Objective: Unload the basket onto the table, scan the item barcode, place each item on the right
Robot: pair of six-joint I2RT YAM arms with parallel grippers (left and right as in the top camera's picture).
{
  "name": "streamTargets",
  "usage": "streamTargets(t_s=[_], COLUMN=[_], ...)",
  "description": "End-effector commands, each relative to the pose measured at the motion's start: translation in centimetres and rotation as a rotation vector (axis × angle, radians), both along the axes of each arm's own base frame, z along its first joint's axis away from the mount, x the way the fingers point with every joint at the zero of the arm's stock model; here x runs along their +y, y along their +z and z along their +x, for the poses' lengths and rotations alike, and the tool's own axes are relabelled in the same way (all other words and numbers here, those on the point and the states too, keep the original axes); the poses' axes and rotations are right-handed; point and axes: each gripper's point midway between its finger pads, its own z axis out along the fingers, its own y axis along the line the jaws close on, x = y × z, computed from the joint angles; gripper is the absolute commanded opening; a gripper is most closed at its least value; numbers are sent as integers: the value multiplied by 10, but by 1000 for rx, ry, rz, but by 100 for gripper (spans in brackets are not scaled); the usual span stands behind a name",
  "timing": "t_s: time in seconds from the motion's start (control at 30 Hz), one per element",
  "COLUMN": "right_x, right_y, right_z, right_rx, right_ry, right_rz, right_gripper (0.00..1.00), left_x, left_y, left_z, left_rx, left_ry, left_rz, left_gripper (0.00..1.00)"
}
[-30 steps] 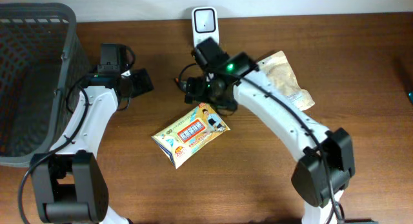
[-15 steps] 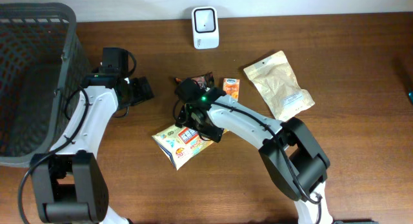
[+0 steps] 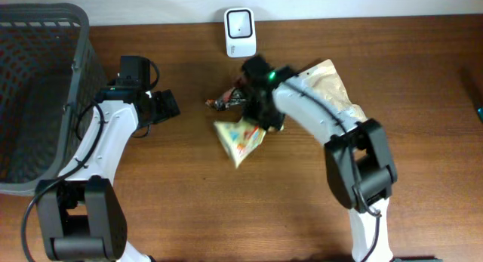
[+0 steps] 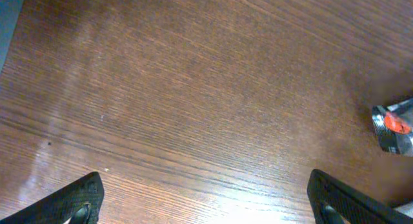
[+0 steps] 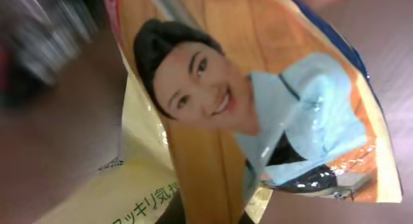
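The item, a yellow snack packet point(image 3: 240, 138) printed with a smiling woman, hangs tilted and folded above the table centre. My right gripper point(image 3: 264, 123) is shut on its right edge. In the right wrist view the packet point(image 5: 245, 108) fills the frame and hides the fingers. The white barcode scanner point(image 3: 240, 22) stands at the table's far edge, beyond the packet and apart from it. My left gripper point(image 3: 167, 105) stays open to the left over bare wood; its fingertips point(image 4: 80, 198) are spread wide with nothing between them.
A dark candy wrapper point(image 3: 226, 101) lies just beyond the packet, its end showing in the left wrist view point(image 4: 393, 124). A beige pouch point(image 3: 336, 84) lies under the right arm at the back right. A grey mesh basket point(image 3: 41, 96) fills the left side.
My right gripper has shut on the packet and lifted it off the table, holding it just above the surface. The left arm has barely moved.
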Motion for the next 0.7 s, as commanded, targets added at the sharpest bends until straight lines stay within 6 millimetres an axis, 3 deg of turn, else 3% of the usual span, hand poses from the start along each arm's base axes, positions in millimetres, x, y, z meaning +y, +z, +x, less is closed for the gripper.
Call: streamTargets(t_s=[0.0, 0.13, 0.2, 0.33, 0.4, 0.5, 0.57, 0.67], right_x=[-25, -40, -40, -28, -25, -21, -19, -18], right_y=[55, 116, 143, 173, 171, 152, 141, 141], right_z=[53, 97, 139, 196, 214, 240, 249, 255], right_rx=[-158, -330, -529, -829, -896, -970, -986, -1018], right_ry=[9, -31, -65, -53, -75, -109, -126, -136], right_rz=[13, 49, 58, 32, 27, 30, 43, 50], right_gripper=[4, 4, 4, 4, 4, 4, 4, 4], left_x=[3, 3, 3, 3, 3, 3, 3, 3], left_y=[12, 12, 12, 12, 12, 12, 12, 12], left_z=[3, 3, 3, 3, 3, 3, 3, 3], left_rx=[-31, -31, -31, -31, -31, -31, -31, -31], left_ry=[15, 15, 15, 15, 15, 15, 15, 15], left_rz=[10, 10, 10, 10, 10, 10, 10, 10], left_gripper=[99, 99, 99, 99, 99, 99, 99, 99])
